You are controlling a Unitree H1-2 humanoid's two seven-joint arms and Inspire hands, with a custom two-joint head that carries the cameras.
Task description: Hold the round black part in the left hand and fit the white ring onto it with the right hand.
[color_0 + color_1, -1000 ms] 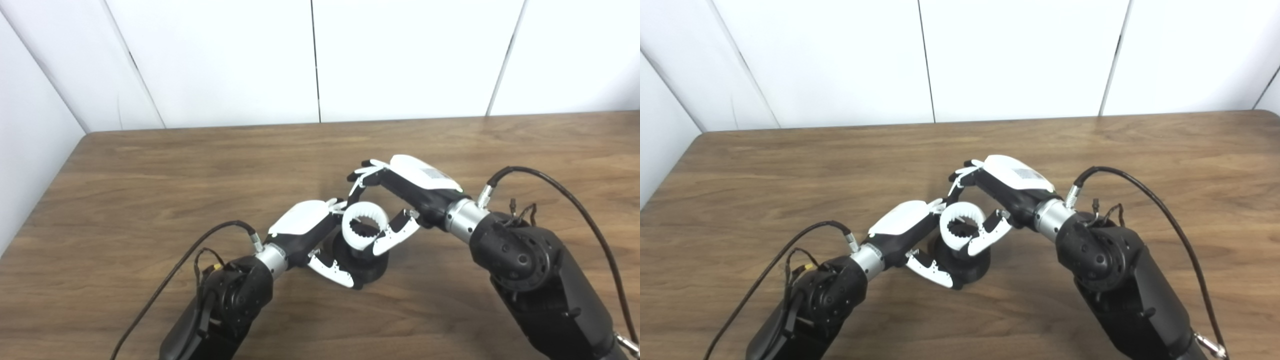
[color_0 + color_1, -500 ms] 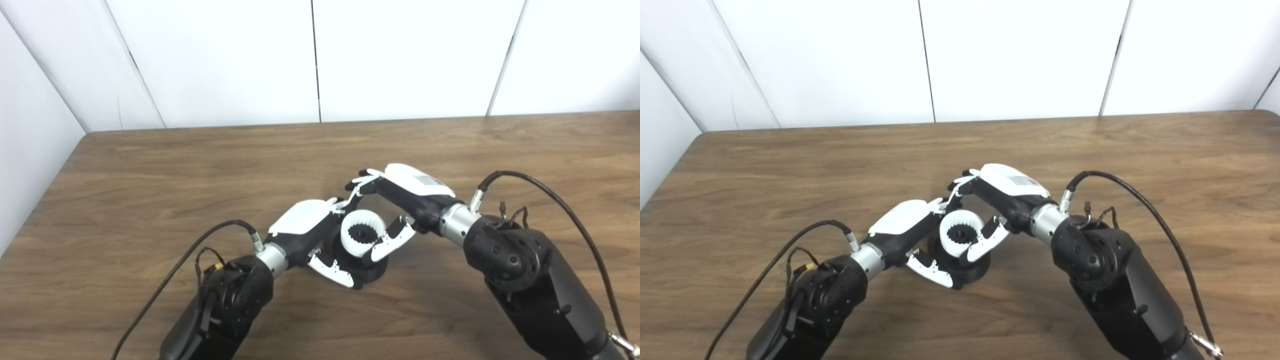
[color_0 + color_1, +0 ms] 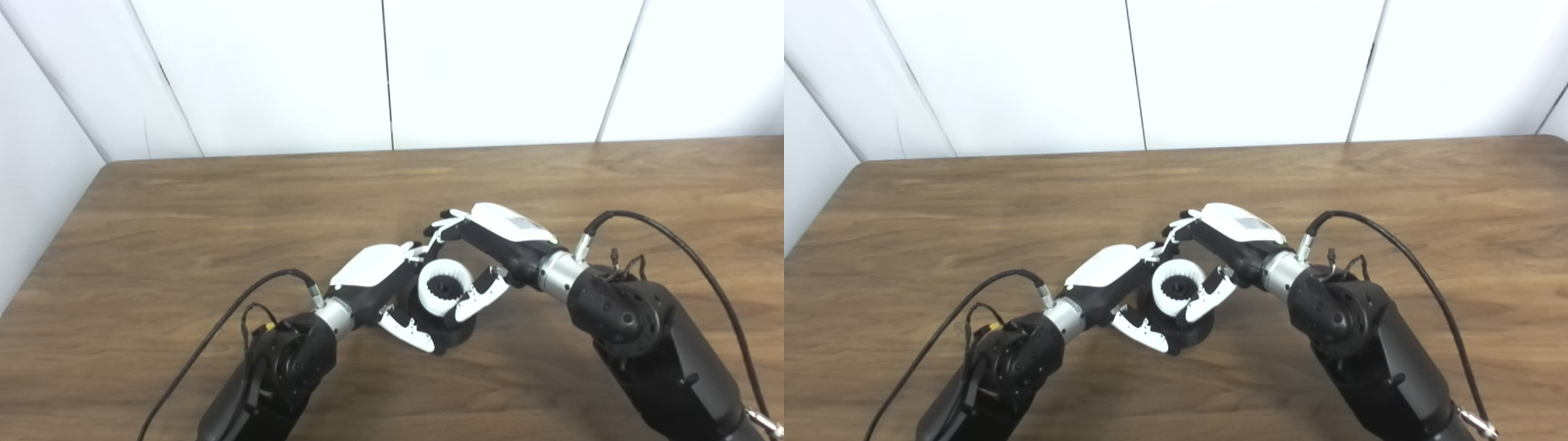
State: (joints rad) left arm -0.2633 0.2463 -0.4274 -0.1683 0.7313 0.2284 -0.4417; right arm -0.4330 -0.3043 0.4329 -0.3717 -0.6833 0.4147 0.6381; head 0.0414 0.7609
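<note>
Teeth line the inside of the white ring [image 3: 445, 288], a short, thick band open at the top, with a dark toothed hub showing through its middle. It sits down over the round black part [image 3: 450, 327], whose wider dark base spreads out under it on the wooden tabletop [image 3: 184, 208].

The left robot hand [image 3: 383, 288] is wrapped around the black part from its own side: its white-backed palm lies just beside the ring, and its thumb [image 3: 409, 331] curves under the near edge of the base, touching it. The right robot hand [image 3: 484, 257] is pinching the ring: its thumb [image 3: 474, 297] presses the ring's outer wall on the side nearest its arm, while its fingers [image 3: 1176, 228] arch over the far side, above the left robot hand's fingertips. Whether those fingers touch the ring's far wall cannot be told from either view.

Both forearms come up from the bottom edge and meet at the part, each trailing a black cable [image 3: 674, 226]. White wall panels [image 3: 490, 67] stand beyond the tabletop.
</note>
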